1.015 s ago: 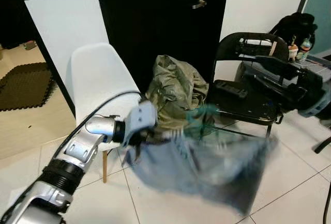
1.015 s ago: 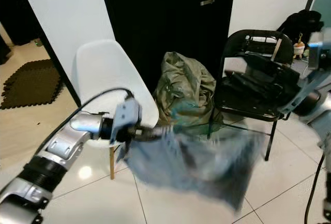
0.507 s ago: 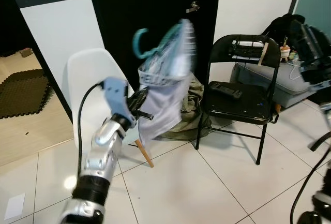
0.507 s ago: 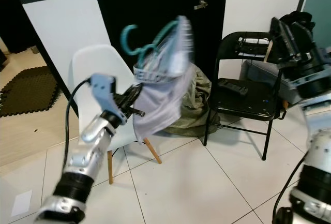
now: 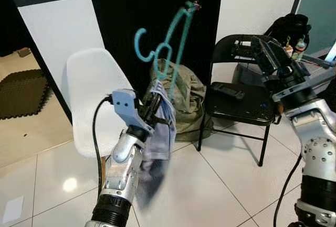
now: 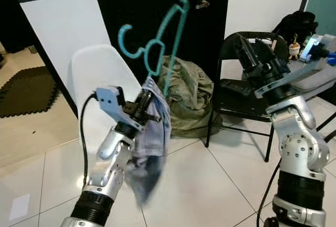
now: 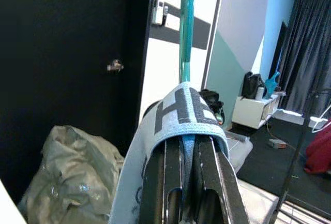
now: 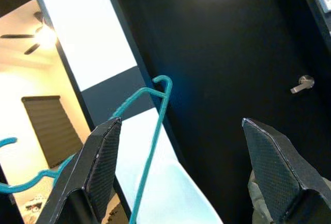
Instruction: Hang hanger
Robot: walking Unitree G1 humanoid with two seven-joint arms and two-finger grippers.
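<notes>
Teal hanger (image 5: 170, 43) held up in the air, tilted, hook at approx 10 o'clock, its far corner reaching up by the door handle (image 5: 195, 5) of the black door (image 5: 157, 22). Grey-blue garment (image 6: 152, 132) w/ lettered waistband draped over hanger's lower end, hanging down blurred along the L arm. L gripper (image 5: 153, 104) at centre-left of head view, fingers (image 7: 207, 177) closed tight on the hanger + waistband, pointing up toward 1 o'clock. R gripper (image 6: 252, 54) raised at approx 3 o'clock from hanger, well apart from it, fingers (image 8: 101, 167) spread wide, nothing between them; R wrist view looks past them at hanger's teal frame against the door. Behind hanger: white chair (image 5: 92, 101) at 9 o'clock, olive bag (image 5: 186, 98) on the floor at 6 o'clock below the hanger, black folding chair (image 5: 239, 104) at 4 o'clock. White tiled floor (image 5: 210, 185) below
</notes>
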